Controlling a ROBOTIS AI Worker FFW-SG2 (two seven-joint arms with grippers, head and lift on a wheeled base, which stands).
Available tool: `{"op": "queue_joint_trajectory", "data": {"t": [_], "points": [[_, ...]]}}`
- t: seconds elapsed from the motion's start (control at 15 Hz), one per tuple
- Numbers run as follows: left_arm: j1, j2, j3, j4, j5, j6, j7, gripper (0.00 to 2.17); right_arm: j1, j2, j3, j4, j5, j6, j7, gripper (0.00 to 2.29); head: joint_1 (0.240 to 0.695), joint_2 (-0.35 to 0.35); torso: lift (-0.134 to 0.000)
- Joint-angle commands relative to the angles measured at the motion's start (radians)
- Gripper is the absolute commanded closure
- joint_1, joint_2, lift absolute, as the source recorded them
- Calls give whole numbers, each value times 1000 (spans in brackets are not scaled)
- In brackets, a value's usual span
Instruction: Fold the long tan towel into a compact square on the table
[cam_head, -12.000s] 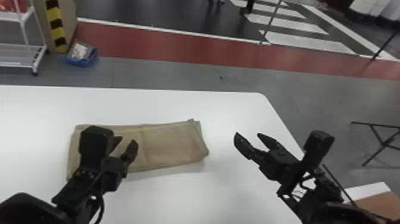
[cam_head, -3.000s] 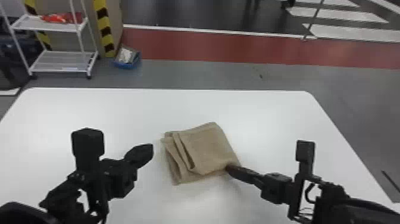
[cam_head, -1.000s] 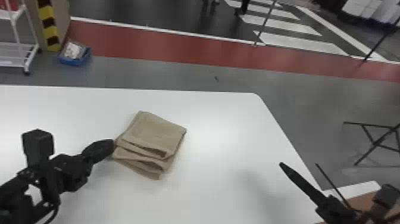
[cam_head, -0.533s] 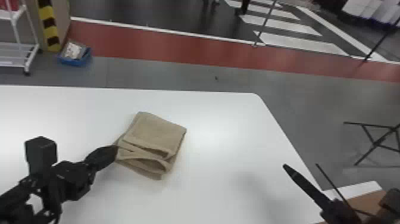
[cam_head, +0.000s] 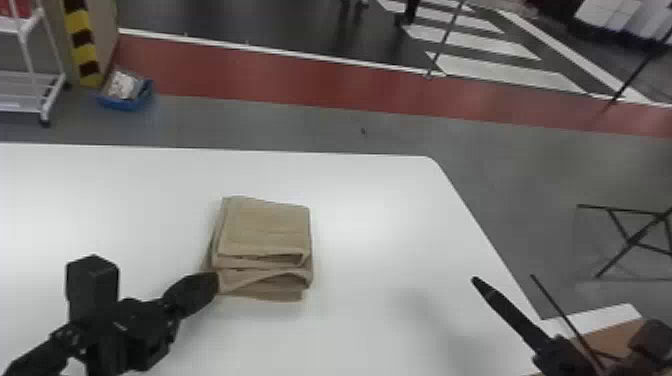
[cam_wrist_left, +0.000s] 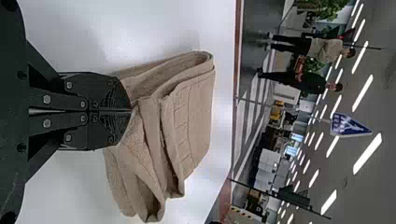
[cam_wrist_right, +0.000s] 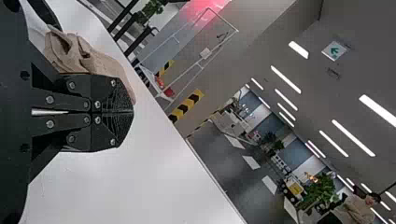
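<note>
So we've got a big white bench (cam_head: 375, 210) and, left of its middle, the tan towel (cam_head: 265, 227), already down to a chunky stack that's pretty much square. Biggest worry for us is that stack coming undone: the near side has layers poking out in steps, so if the near-left corner gets pulled, the bottom could slide out while the top stays put. Pulling only there could also twist the whole thing, since nothing's pinning the opposite side. And if the corner hangs up on the way out, we'd guess the top flap gets dragged open. As for hardware, the left gripper (cam_head: 215, 282) is right at that near-left corner, jaws closed up with a bit of towel seemingly nipped at the very tips, so we'd want them properly opened before backing off. The right gripper (cam_head: 477, 281) is over on the right near side, well apart from the towel, jaws together and holding nothing. Smallest gripe: the loose lower fold (cam_head: 270, 293) on the near side gapes a little, and a careless nudge could ruck it up instead of tucking it in.
</note>
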Motion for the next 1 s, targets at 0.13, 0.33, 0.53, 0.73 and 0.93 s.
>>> {"op": "queue_joint_trajectory", "data": {"t": [0.13,0.33,0.53,0.73,0.93], "points": [[21,-13,-64,-69,3,141,21,1889,-22,-6,-18,51,-7,-9,24,2101,695,-350,-125],[22,-13,-112,-106,-12,162,78,1885,-37,-9,-30,74,-4,-12,44,2098,695,-350,-125],[62,-7,-43,-187,-15,125,145,1757,-36,-14,-26,69,0,-28,65,2098,695,-350,-125],[111,-2,49,-266,-9,119,167,1757,-36,-12,-9,62,8,-49,58,2098,695,-350,-125],[191,-1,132,-378,8,73,180,1605,-50,-9,17,14,22,-49,10,1878,695,-350,-125]]}}
